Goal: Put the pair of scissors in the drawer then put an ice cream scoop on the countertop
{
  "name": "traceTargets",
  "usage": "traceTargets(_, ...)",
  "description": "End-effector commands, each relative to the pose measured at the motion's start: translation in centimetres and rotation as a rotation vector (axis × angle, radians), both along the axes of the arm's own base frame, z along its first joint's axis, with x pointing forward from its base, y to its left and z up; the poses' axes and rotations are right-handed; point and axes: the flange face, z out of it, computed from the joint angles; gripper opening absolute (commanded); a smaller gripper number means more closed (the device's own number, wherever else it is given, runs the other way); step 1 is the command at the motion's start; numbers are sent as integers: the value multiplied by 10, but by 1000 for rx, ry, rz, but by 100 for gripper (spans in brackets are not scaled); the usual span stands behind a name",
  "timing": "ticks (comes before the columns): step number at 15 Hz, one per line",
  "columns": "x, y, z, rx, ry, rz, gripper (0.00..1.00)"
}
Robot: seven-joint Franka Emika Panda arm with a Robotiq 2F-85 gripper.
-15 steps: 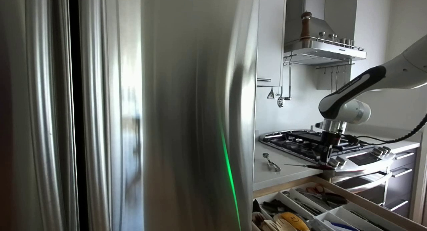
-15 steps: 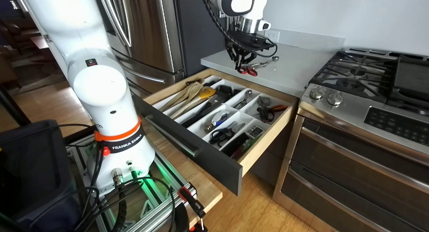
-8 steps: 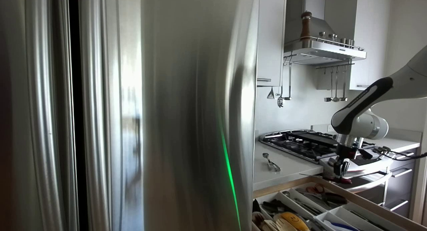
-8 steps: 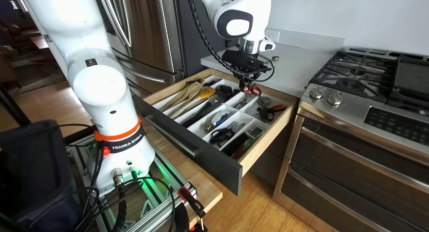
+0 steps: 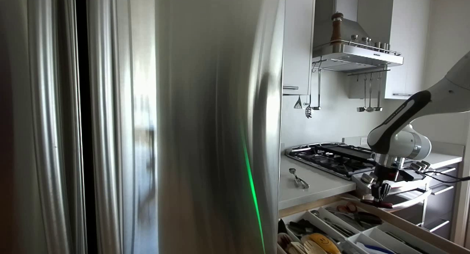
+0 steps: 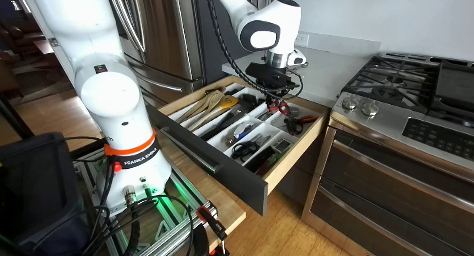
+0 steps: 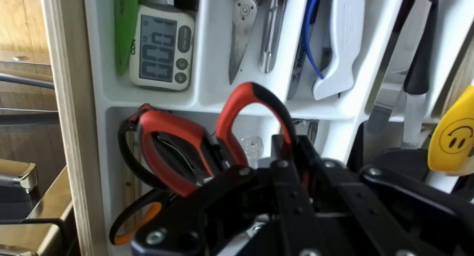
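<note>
The scissors, with red and black handles (image 6: 284,108), also show in the wrist view (image 7: 224,127). My gripper (image 7: 290,141) is shut on one handle loop. It holds the scissors over the rear compartments of the open drawer (image 6: 292,163), low above the contents; the blades are mostly hidden. In an exterior view the gripper (image 5: 380,199) hangs above the drawer's far side. A silver scoop with two squeeze handles (image 5: 299,180) lies on the countertop (image 5: 319,189); in an exterior view it is mostly behind the gripper. The drawer's white organiser (image 7: 207,100) fills its inside.
Below the scissors lie black-handled scissors (image 6: 294,125) and orange handles (image 6: 308,119). A timer (image 7: 161,47), a yellow smiley utensil (image 7: 451,137) and wooden utensils fill other compartments. The stove (image 6: 370,110) stands beside the drawer. The fridge (image 5: 209,100) blocks much of an exterior view.
My gripper has moved from the countertop's edge outward over the drawer and down, carrying the scissors. In the last half second it sank slightly lower. The scoop and drawer have not moved.
</note>
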Motion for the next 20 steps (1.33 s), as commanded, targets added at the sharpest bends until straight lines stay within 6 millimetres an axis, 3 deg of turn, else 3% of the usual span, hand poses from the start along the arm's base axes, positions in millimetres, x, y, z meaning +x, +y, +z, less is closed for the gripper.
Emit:
traceTargets(1, 0, 0, 0, 0, 1, -1, 3)
traceTargets(10, 13, 10, -63, -74, 32, -73, 3)
traceTargets(20, 33, 39, -97, -150, 13, -160, 3)
